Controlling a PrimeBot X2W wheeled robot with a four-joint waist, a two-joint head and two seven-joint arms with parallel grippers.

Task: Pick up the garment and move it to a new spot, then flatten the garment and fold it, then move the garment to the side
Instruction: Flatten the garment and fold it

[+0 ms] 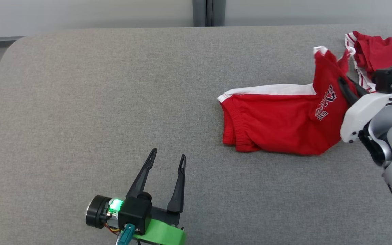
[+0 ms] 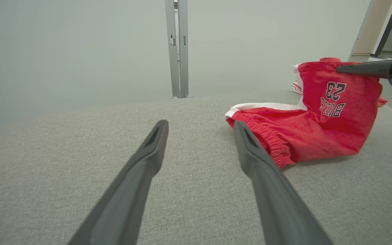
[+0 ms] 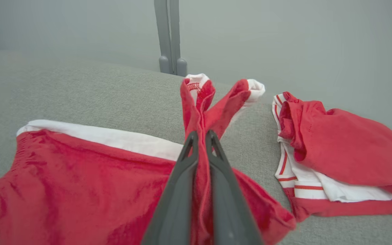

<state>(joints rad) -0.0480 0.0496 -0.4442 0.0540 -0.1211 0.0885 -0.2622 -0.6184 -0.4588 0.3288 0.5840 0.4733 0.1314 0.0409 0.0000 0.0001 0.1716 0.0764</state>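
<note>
Pinching a raised fold of the red shorts [image 1: 277, 126] with your right gripper [image 3: 201, 134], far right, your left gripper [image 1: 168, 154] spread, near left

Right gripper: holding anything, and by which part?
Right gripper has its jaws shut on the red shorts, pinching a raised fold near the printed leg end. Left gripper is open, holding nothing.
</note>
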